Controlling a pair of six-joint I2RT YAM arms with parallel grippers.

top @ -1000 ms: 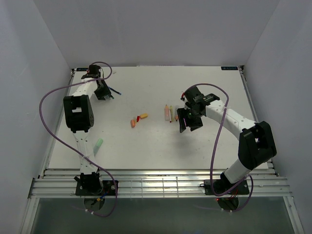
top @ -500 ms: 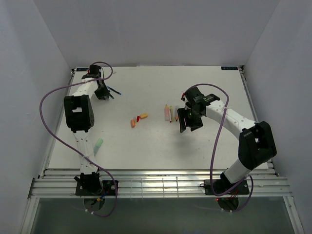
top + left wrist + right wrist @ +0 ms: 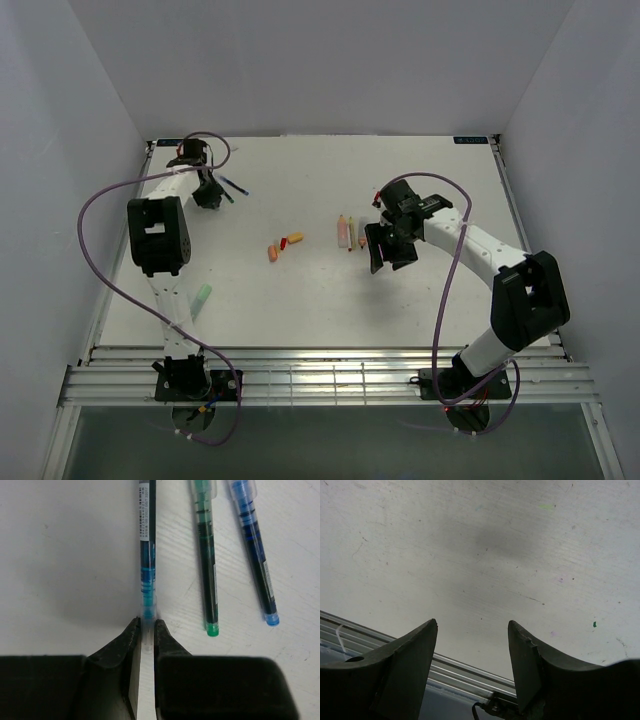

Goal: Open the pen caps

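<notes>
In the left wrist view my left gripper (image 3: 146, 626) is shut on the clear cap (image 3: 147, 616) at the near end of a slim teal pen (image 3: 146, 555) lying on the table. A green pen (image 3: 207, 565) and a blue pen (image 3: 255, 560) lie to its right. In the top view the left gripper (image 3: 208, 193) is at the far left and the teal pen (image 3: 236, 186) is hidden under it. My right gripper (image 3: 385, 254) is open and empty beside a pink highlighter (image 3: 342, 231) and an orange pen (image 3: 361, 236). Loose orange (image 3: 272, 253), red (image 3: 284, 243) and yellow (image 3: 295, 237) caps lie mid-table.
A teal piece (image 3: 201, 296) lies near the left arm's lower link. White walls enclose the table on three sides. The metal rail (image 3: 465, 667) at the front edge shows between the right gripper's fingers (image 3: 415, 650).
The left gripper has shifted slightly towards the front. The right gripper has barely moved.
</notes>
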